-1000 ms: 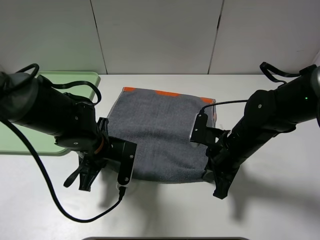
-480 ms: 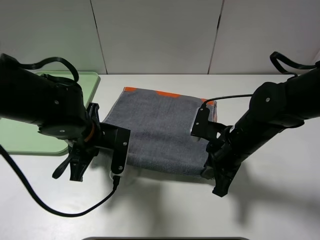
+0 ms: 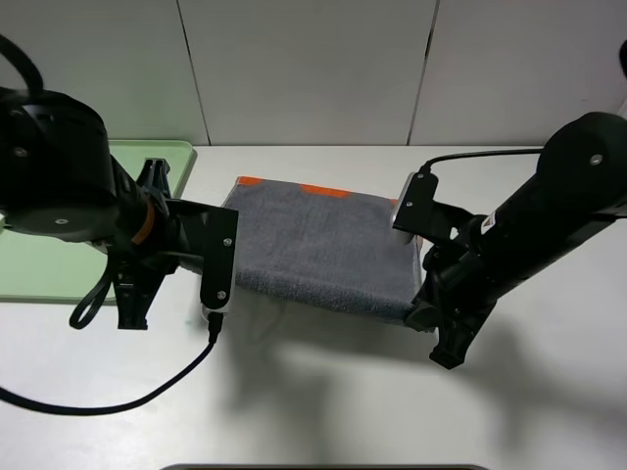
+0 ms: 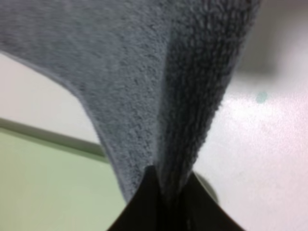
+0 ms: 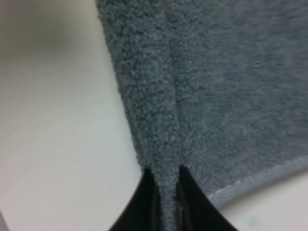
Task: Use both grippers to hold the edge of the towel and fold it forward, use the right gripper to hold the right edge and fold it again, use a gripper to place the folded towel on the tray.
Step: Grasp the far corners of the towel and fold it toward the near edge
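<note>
On the white table (image 3: 323,401), the towel (image 3: 323,245) lay between my two arms, near the middle of the exterior high view. Its far end, marked by the orange stripe (image 3: 323,189), rested on the table towards the back wall. The edge of the towel (image 3: 323,297), plain dark grey, was raised clear of the table and cast a shadow beneath it.

My left fingers (image 4: 144,207) were clamped on the left corner of that edge. The left wrist view showed a fold of terry cloth pinched between the two black tips. My right fingers (image 5: 144,202) were likewise clamped on the right corner, with a ridge of cloth running away from between them and a light-grey hem close by. From the exterior high view, my arms largely hid both pairs of fingers.

The tray (image 3: 59,274) sat at the left side of the table, partly hidden by my left arm. The towel lay near the tray but apart from it. A black cable (image 3: 118,403) hung from my left arm and looped across the table at the near side.
</note>
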